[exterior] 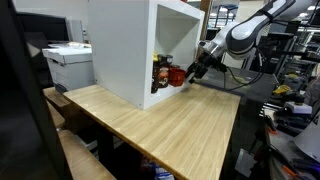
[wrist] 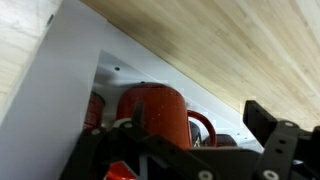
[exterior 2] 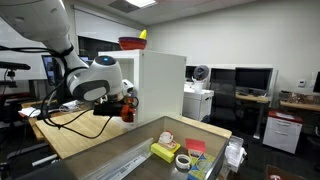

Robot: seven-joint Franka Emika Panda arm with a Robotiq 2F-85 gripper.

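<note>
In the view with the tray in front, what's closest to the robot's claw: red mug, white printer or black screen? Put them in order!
1. Red mug, right at the open gripper, by the white box.
2. White printer, past the box, to the right.
3. Black screen, at the back, rightmost.

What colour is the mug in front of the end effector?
The mug is red, clearest in the wrist view, inside the white box.
</note>
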